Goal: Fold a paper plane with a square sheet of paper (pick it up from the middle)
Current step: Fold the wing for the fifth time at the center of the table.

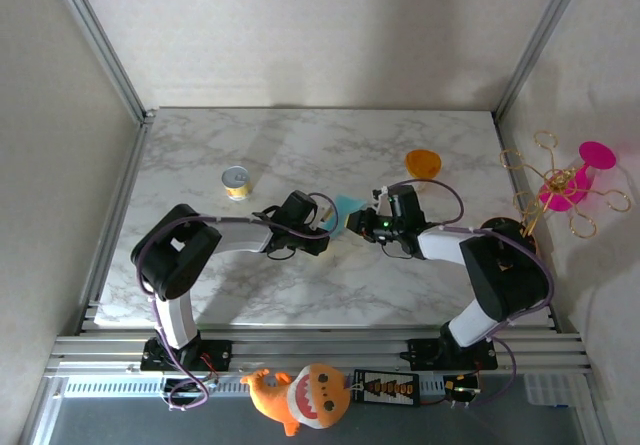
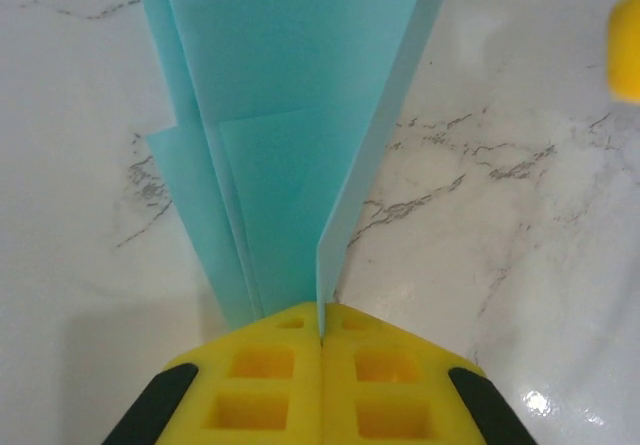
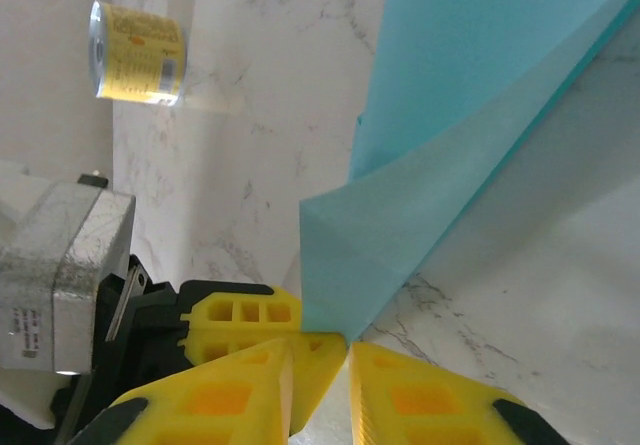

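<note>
Spanning both claws over the bench (image 2: 520, 215), the folded paper (image 2: 290, 85) is clamped by the left claw (image 2: 321, 330). The right claw (image 3: 335, 350), narrowed at its edge, grip uncertain, should be closed squarely.

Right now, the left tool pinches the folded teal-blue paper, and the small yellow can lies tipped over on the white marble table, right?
Not quite: the small yellow can stands upright, silver lid facing up, as the top external view shows. The left tool does pinch the folded teal-blue paper.
</note>
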Tool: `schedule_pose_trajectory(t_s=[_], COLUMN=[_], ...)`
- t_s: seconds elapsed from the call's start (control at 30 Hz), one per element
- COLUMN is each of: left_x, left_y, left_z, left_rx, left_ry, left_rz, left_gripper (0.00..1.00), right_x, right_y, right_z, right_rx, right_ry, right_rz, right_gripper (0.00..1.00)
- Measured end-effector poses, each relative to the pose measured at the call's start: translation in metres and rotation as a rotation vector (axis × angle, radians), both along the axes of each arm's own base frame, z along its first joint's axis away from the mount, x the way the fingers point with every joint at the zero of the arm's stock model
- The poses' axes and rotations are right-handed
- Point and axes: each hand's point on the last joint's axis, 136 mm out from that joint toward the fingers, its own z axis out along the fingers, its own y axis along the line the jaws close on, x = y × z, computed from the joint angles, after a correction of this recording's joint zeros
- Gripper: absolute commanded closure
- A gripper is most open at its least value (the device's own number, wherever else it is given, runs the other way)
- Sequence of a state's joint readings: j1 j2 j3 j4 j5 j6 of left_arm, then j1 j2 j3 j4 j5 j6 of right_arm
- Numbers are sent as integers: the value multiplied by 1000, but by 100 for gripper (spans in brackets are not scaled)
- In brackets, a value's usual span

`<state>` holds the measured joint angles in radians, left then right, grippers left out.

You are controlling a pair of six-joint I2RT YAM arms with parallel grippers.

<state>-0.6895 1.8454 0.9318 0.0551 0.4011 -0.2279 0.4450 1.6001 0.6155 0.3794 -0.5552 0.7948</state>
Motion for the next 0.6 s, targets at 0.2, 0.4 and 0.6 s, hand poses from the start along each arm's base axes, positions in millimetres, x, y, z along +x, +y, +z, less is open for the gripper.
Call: schedule_pose_trajectory(t_s=[0.2, 0.4, 0.6], left_x=[0, 0, 0], left_y=[-2, -2, -2], left_z=[0, 0, -1], left_rx=[-15, -29, -53], left_ry=[34, 48, 54], left_rz=[11, 19, 22], left_gripper=[97, 94, 84], right_x=[3, 12, 14], right_y=[15, 27, 33], right_z=[-9, -19, -26], right_rx=[-1, -7, -7], right_ry=[2, -2, 5], right_rz=[39, 69, 97], right_gripper=[80, 80, 80])
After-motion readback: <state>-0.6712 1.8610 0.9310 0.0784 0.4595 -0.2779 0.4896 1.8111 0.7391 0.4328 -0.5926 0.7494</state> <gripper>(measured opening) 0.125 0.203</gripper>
